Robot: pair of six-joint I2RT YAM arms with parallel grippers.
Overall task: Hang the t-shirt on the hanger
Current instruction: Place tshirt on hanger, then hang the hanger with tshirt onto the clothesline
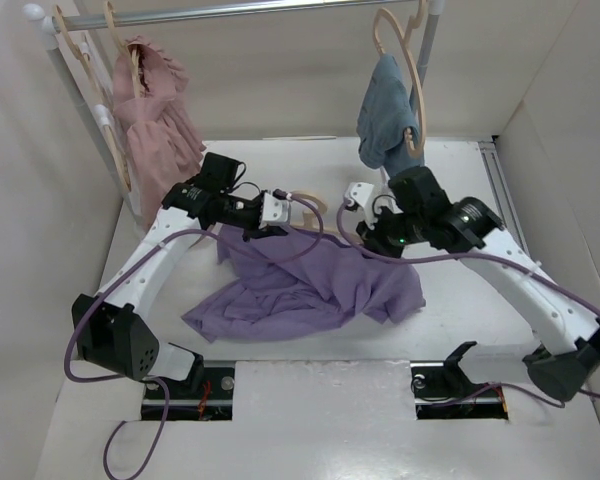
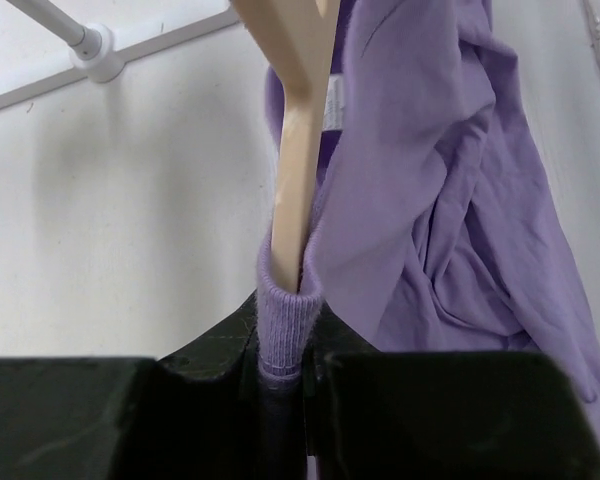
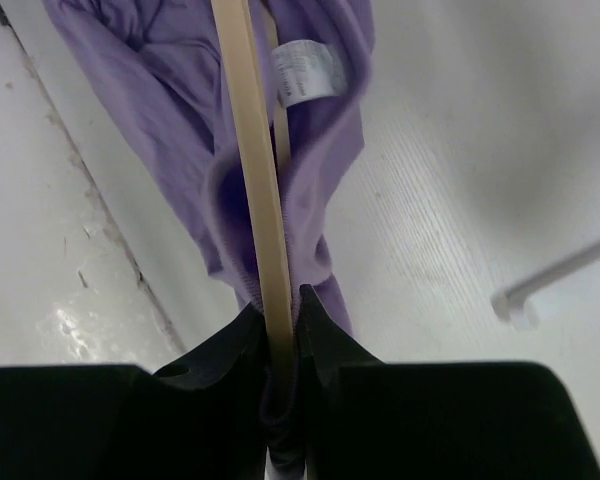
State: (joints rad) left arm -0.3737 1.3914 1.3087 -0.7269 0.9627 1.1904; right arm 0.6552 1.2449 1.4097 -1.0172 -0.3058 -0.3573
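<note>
Top view: t-shirt (image 1: 300, 285) lies crumpled mid-frame on desk (image 1: 450, 310), long axis lower left to right. Hanger (image 1: 315, 204) runs left-right at its upper edge, between left claw (image 1: 280, 222) and right claw (image 1: 365, 228). Both arms bend inward from the bottom corners.

Left wrist: hanger points up-frame, near vertical. Claw pressed together on t-shirt's ribbed neckband, which is wrapped round the hanger.

Right wrist: hanger runs vertical. Claw pinches hanger, fabric alongside.
</note>
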